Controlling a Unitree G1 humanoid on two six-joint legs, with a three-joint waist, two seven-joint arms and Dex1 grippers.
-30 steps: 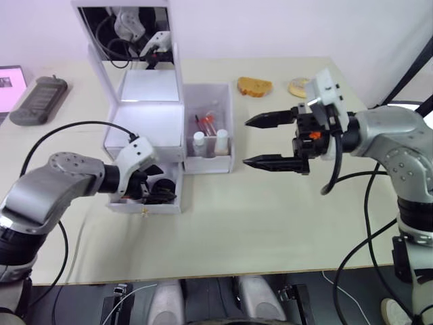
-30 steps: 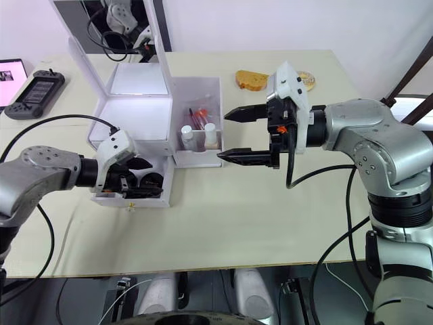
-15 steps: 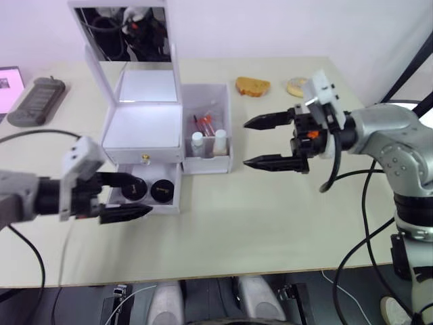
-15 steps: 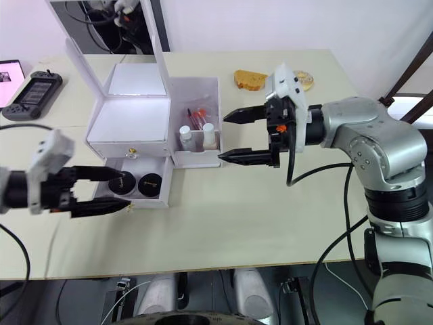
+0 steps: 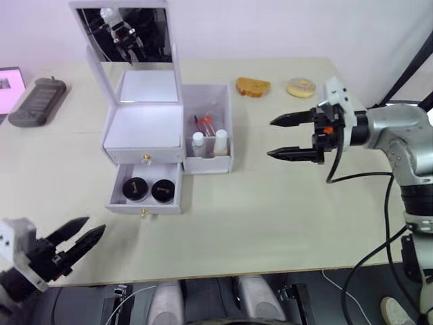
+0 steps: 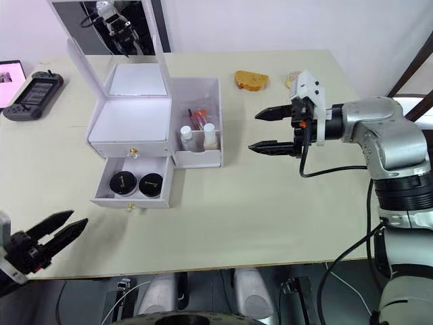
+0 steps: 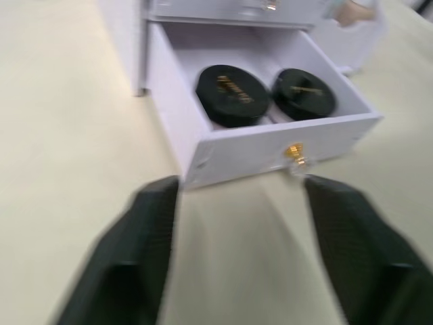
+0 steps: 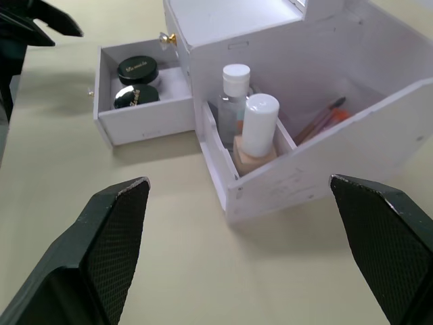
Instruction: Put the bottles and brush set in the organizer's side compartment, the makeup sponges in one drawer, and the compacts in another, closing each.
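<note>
Flanking organizer (image 5: 145, 128): controller (image 5: 38, 100), sponges (image 5: 254, 87).

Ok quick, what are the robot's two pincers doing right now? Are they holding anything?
Left pincer: open, holding nothing, near the table's front edge.
Right pincer: open, holding nothing, above the table beside the organizer.

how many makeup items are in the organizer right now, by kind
Black compacts in the open lower drawer: 2
White-capped bottles in the side compartment: 2
Brush set behind the bottles: 1
Total: 5
</note>
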